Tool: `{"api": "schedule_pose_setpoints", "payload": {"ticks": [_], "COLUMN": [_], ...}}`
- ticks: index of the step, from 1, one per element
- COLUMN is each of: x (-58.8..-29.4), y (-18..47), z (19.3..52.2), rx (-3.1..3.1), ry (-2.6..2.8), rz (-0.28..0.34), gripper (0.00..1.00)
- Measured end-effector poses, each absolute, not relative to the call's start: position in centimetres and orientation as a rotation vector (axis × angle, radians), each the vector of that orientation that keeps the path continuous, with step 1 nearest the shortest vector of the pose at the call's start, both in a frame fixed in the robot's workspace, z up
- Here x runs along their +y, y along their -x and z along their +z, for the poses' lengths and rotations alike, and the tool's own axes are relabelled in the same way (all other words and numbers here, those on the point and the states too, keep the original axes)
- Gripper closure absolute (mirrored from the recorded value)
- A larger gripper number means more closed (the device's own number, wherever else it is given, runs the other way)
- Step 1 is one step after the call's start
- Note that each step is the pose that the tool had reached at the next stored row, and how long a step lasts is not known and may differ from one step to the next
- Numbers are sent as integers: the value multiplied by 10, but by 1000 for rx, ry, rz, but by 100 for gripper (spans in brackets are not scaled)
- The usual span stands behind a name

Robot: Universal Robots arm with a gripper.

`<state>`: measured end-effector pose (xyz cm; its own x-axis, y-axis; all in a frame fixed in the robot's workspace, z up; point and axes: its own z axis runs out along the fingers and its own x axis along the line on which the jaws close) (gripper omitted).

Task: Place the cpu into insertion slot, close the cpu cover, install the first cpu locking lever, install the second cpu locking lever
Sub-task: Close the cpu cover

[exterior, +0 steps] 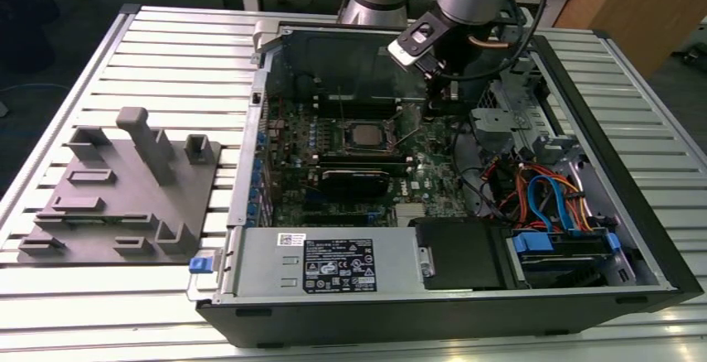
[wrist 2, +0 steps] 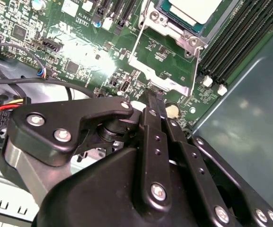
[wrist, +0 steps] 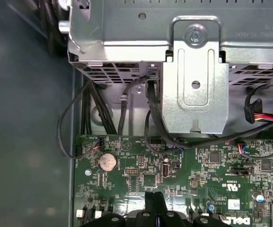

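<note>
Cpu (wrist 2: 195,8) seated in the insertion slot (wrist 2: 176,23), silver-grey top facing up and uncovered. In the exterior view the chip (exterior: 363,135) lies near the middle of the green motherboard (exterior: 431,180), toward the board's far edge, inside the open computer case (exterior: 618,296).

Cpu cover (wrist 2: 167,81): swung off the chip, hinged at the slot's edge. Bare board shows through its square window. Its free end is a narrow tab.

Gripper (wrist 2: 154,97): clenched, the two black fingers (wrist 2: 149,123) pressed together with nothing between them. The tip is just beside the cover's tab; cannot tell whether it touches. In the first wrist view the closed tip (wrist: 154,197) hangs over the board near its edge, with a coin cell battery (wrist: 108,161) close by. In the exterior view the gripper (exterior: 438,105) is down inside the case, on the exterior view's right of the slot.

Long black memory slots (wrist 2: 235,38) run alongside the slot. A metal drive cage (wrist: 193,80) stands past the board's edge, with black cables (wrist: 86,109) running down beside it. The power supply (exterior: 331,267) fills the case's near edge.

The case rests on a slatted table (exterior: 165,47). A grey fixture block (exterior: 122,196) sits toward the table's edge on the exterior view's left, well apart from the case.
</note>
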<state>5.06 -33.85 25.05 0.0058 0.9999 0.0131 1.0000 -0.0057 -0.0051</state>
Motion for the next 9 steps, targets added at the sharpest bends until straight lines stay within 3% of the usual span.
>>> {"api": "schedule_pose_setpoints", "payload": {"ticks": [9], "x": [-338], "y": [-51], "z": [239], "rx": [-2209], "ry": [2222], "rz": [-3], "gripper": [89]}}
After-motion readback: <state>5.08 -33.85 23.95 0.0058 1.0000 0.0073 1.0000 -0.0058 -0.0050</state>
